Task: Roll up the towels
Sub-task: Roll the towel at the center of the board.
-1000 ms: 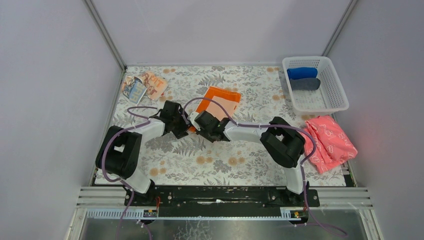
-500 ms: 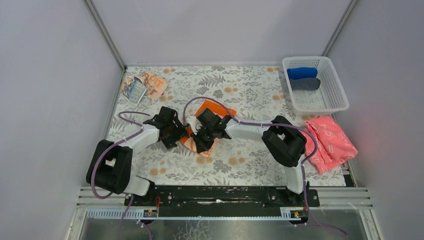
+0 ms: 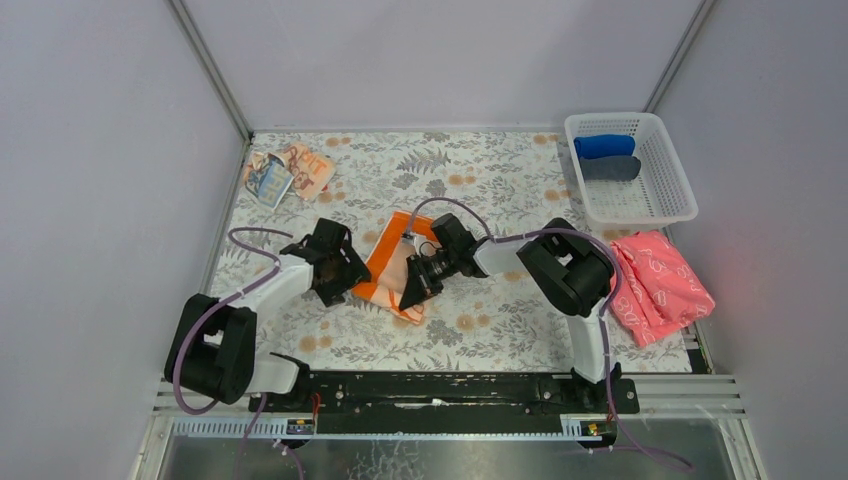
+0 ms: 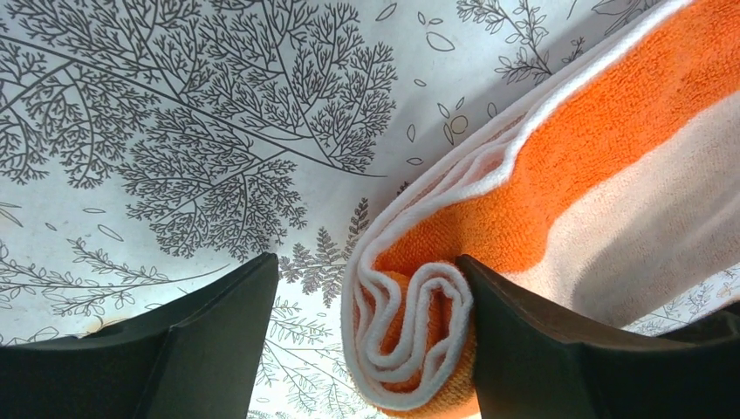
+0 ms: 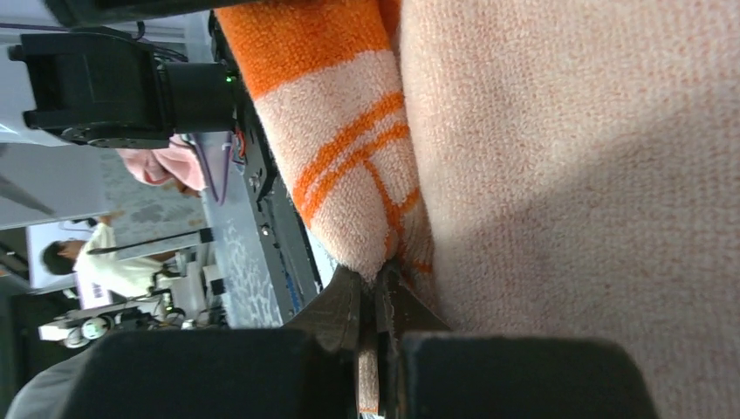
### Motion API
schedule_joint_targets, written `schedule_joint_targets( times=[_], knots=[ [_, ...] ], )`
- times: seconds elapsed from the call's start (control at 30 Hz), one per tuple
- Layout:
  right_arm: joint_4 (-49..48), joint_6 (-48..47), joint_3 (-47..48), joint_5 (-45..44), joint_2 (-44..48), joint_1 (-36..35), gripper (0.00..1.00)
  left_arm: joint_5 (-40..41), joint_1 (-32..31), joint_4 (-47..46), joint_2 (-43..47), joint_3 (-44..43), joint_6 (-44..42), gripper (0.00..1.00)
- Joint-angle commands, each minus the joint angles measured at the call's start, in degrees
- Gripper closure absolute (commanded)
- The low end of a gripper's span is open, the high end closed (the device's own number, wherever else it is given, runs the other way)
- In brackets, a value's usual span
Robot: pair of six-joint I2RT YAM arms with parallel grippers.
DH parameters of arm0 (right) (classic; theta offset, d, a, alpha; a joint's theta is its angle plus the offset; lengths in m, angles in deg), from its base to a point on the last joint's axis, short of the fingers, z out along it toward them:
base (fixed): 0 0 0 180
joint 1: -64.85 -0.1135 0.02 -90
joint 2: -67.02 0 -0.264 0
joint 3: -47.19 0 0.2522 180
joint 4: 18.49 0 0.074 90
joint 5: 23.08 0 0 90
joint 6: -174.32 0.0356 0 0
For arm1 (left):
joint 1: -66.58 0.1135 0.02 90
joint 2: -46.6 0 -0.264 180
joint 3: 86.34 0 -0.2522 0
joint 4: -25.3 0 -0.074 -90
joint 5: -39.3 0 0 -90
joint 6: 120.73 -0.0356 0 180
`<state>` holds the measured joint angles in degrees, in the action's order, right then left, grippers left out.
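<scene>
The orange-bordered towel (image 3: 385, 262) lies partly rolled at the table's middle, between my two grippers. In the left wrist view its rolled end (image 4: 410, 340) shows white-edged layers coiled together. My left gripper (image 4: 365, 279) is open around that end: the right finger (image 4: 541, 349) touches the roll, the left finger (image 4: 201, 340) stands apart on the mat. From above, the left gripper (image 3: 352, 283) is at the towel's left edge. My right gripper (image 3: 412, 295) is shut on the towel's near edge, pinching a fold of towel cloth (image 5: 349, 131) between its jaws (image 5: 377, 292). The printed peach towel (image 3: 290, 170) lies crumpled at the far left.
A white basket (image 3: 668, 160) at the far right holds a blue roll (image 3: 604, 146) and a dark grey roll (image 3: 610, 168). A pink cloth (image 3: 660, 285) lies at the right edge. The leaf-patterned mat (image 3: 480, 170) covers the table between grey walls.
The right gripper shut on the orange towel and drew it nearer and leftward from its flat spot farther back. The left arm came nearer with it, jaws slightly wider.
</scene>
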<state>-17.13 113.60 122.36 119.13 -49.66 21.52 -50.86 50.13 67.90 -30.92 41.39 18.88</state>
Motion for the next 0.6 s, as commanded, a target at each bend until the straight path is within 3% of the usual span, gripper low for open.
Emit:
schedule_joint_targets(
  times=[0.0, 0.23, 0.47, 0.57],
  knots=[
    [-1.4, 5.4, -0.1, 2.1, -4.1, 0.8, 1.0, 2.0, 0.2, 2.5, 3.2, -0.4, 0.6, 0.25],
    [2.1, 6.8, 1.7, 2.4, -8.0, 1.8, 1.0, 4.4, 0.7, 4.5, 12.8, -1.1, 2.8, 0.13],
    [3.7, 7.9, 3.4, 3.0, -9.7, 2.2, 1.0, -3.5, 0.6, 1.0, 22.8, 6.2, 4.0, 0.08],
    [4.5, 7.8, 3.8, 3.0, -10.3, 2.2, 1.0, -6.8, 0.7, -3.4, 26.0, 9.6, 5.7, 0.01]
  ],
)
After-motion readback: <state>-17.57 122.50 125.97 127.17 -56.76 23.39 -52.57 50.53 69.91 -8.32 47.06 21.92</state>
